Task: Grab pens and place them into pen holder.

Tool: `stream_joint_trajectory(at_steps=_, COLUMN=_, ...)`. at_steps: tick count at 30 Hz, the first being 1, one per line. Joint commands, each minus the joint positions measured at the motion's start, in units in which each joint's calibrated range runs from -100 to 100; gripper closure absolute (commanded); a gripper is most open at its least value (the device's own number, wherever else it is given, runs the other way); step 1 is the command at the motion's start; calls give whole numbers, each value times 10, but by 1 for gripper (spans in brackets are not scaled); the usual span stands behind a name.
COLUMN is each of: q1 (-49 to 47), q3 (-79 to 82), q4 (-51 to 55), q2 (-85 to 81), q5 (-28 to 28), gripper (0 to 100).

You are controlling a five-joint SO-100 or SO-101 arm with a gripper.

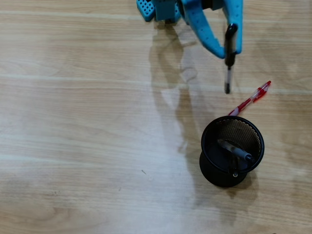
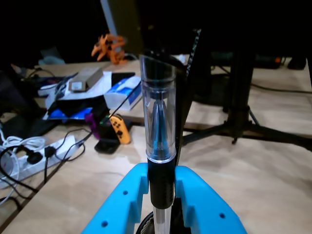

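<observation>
My blue gripper (image 1: pixel 229 46) is shut on a black and clear pen (image 1: pixel 228 66) and holds it above the table at the top right of the overhead view. In the wrist view the pen (image 2: pixel 158 126) stands upright between the blue fingers (image 2: pixel 195 195), its clear cap end toward the camera. A black mesh pen holder (image 1: pixel 232 151) stands below the gripper in the overhead view with a dark pen (image 1: pixel 235 150) inside it. A red pen (image 1: pixel 251 99) lies on the table between the gripper and the holder.
The wooden table (image 1: pixel 87 122) stretches left of the holder. In the wrist view, cables, a power strip (image 2: pixel 29 151), boxes and a stand's legs (image 2: pixel 253 126) sit in the background.
</observation>
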Motion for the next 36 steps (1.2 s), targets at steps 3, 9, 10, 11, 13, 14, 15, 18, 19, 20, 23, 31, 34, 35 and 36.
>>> stream_joint_trajectory(at_steps=3, q1=-21, q3=-5, q4=-120, q2=59, q5=3, gripper=98)
stream_joint_trajectory(at_steps=9, q1=-22, q3=-3, q4=-124, q2=111, q5=3, gripper=98)
stream_joint_trajectory(at_steps=10, q1=-22, q3=-3, q4=-124, q2=118, q5=3, gripper=98)
stream_joint_trajectory(at_steps=11, q1=-22, q3=-2, q4=-124, q2=124, q5=2, gripper=98)
stream_joint_trajectory(at_steps=13, q1=-22, q3=8, q4=-124, q2=135, q5=0, gripper=98)
stream_joint_trajectory(at_steps=14, q1=-22, q3=16, q4=-124, q2=138, q5=0, gripper=98)
stream_joint_trajectory(at_steps=15, q1=-22, q3=24, q4=-125, q2=141, q5=-1, gripper=98)
stream_joint_trajectory(at_steps=18, q1=-18, q3=41, q4=-125, q2=145, q5=-1, gripper=98)
stream_joint_trajectory(at_steps=19, q1=-17, q3=45, q4=-125, q2=146, q5=0, gripper=98)
stream_joint_trajectory(at_steps=20, q1=-15, q3=49, q4=-125, q2=146, q5=1, gripper=98)
stream_joint_trajectory(at_steps=23, q1=-13, q3=50, q4=-125, q2=147, q5=3, gripper=98)
stream_joint_trajectory(at_steps=31, q1=-17, q3=51, q4=-123, q2=143, q5=4, gripper=84)
stream_joint_trajectory(at_steps=34, q1=-17, q3=51, q4=-119, q2=141, q5=19, gripper=83)
stream_joint_trajectory(at_steps=35, q1=-17, q3=50, q4=-118, q2=141, q5=27, gripper=83)
stream_joint_trajectory(at_steps=36, q1=-19, q3=50, q4=-118, q2=140, q5=32, gripper=84)
